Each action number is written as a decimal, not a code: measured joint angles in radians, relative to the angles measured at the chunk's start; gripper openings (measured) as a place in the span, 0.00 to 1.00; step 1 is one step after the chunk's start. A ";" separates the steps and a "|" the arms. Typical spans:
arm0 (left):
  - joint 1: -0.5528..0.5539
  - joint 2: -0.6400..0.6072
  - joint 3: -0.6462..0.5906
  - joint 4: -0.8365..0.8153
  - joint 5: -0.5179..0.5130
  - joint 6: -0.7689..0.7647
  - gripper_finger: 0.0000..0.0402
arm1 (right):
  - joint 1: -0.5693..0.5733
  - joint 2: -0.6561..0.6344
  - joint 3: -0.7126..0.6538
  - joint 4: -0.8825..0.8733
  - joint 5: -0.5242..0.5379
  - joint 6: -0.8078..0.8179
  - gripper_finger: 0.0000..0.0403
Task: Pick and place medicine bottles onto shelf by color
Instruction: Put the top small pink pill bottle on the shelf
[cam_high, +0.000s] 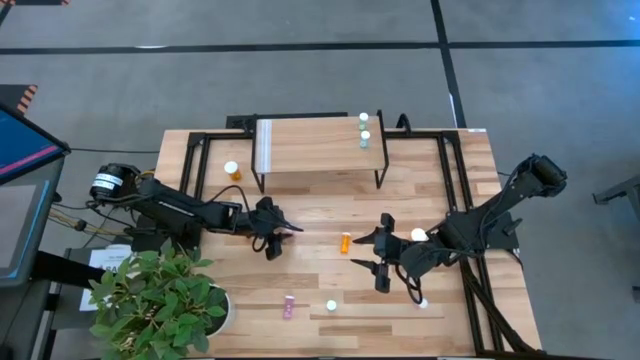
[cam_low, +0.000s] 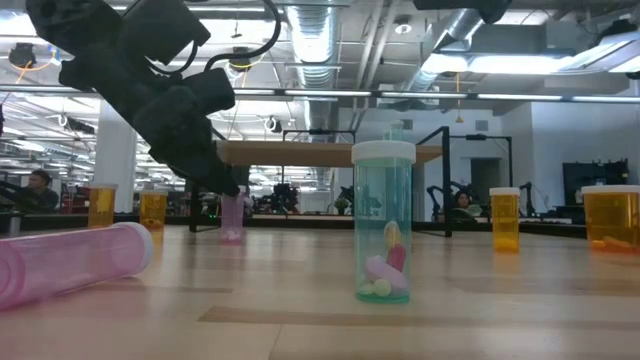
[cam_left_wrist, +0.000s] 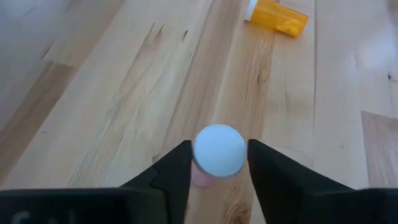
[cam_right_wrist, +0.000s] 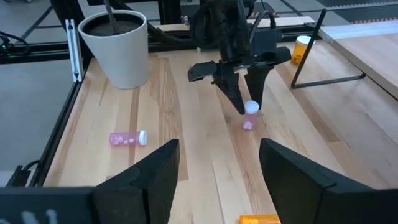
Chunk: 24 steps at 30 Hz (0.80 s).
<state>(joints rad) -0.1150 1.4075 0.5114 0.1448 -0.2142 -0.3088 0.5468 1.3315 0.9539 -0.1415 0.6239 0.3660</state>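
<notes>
The left jaws slant down over the surface, closed onto a pink bottle with a white cap (the cap fills the gap between the two fingers in the left wrist view). The bottle stands upright with its base on the wood. Ahead of these jaws an orange bottle lies on its side, between the two arms.

The right jaws hover just beyond that orange bottle, spread wide and holding nothing. In front of them, near the surface's front edge, a second pink bottle lies on its side and a pale green bottle stands upright.

Beyond both jaws stands the shelf on black legs. Two pale green bottles stand at its right end (the ridged white strip is at the opposite end). Another orange bottle stands just beside the shelf's left end. A potted plant occupies the corner near the left arm's base.
</notes>
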 joint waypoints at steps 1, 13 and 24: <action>0.000 0.000 0.000 0.000 0.000 0.000 0.31 | 0.000 0.000 0.000 0.000 0.000 0.000 0.61; 0.001 -0.001 0.130 -0.081 0.046 0.005 0.25 | 0.000 0.000 0.000 -0.001 0.001 0.000 0.61; 0.114 -0.001 0.557 -0.488 0.049 0.125 0.26 | 0.001 0.000 0.000 -0.004 -0.020 0.000 0.61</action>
<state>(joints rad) -0.0007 1.4063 1.0683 -0.3437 -0.1655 -0.1840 0.5480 1.3315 0.9535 -0.1456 0.6044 0.3660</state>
